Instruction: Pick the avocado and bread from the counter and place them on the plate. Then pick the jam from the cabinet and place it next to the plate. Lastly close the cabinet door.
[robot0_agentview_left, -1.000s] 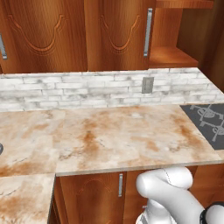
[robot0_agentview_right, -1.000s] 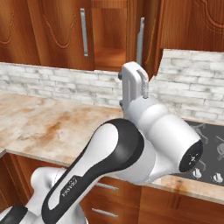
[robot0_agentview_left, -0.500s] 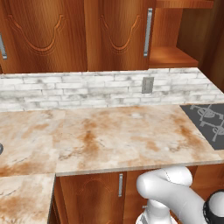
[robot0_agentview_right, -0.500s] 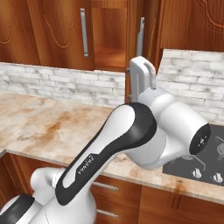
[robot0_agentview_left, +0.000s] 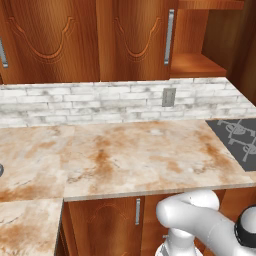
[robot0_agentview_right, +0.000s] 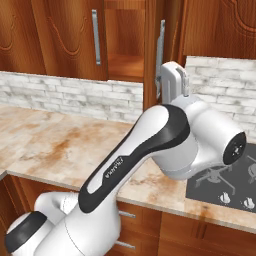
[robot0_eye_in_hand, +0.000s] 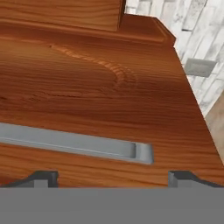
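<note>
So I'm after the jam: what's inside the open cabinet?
The open cabinet shows a bare wooden shelf and no jar on what is visible. In the right base view the cabinet door and arm cover part of it.

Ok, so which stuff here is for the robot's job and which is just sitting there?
For the job:
- cabinet door with its long silver handle
- cabinet shelf
- counter
- gripper, fingers apart, facing the door

Just there:
- stove top
- wall socket
- white brick wall
- closed cupboard doors
</note>
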